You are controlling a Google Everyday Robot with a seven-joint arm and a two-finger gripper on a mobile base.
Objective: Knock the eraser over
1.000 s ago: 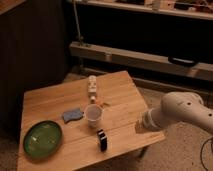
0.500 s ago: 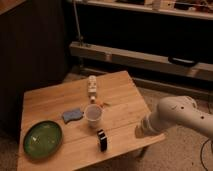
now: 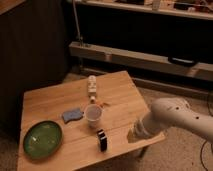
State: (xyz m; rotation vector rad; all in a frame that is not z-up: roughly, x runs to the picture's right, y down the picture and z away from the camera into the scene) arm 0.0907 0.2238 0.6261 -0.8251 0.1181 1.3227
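The eraser [image 3: 102, 140] is a small black block with a pale stripe. It stands upright near the front edge of the wooden table [image 3: 120, 95], just in front of a white cup [image 3: 93, 116]. My white arm [image 3: 172, 117] reaches in from the right. The gripper [image 3: 134, 135] is at the arm's end, low over the table's front right corner. It is to the right of the eraser and apart from it.
A green plate [image 3: 43, 139] lies at the front left. A blue sponge-like pad [image 3: 73, 114] lies left of the cup. A pale upright object [image 3: 92, 86] stands behind the cup, with a small orange piece [image 3: 103, 102] beside it. A dark wall and a rail are behind the table.
My arm has dropped lower and its end has shifted a little left, toward the eraser. The eraser and the other things have not moved.
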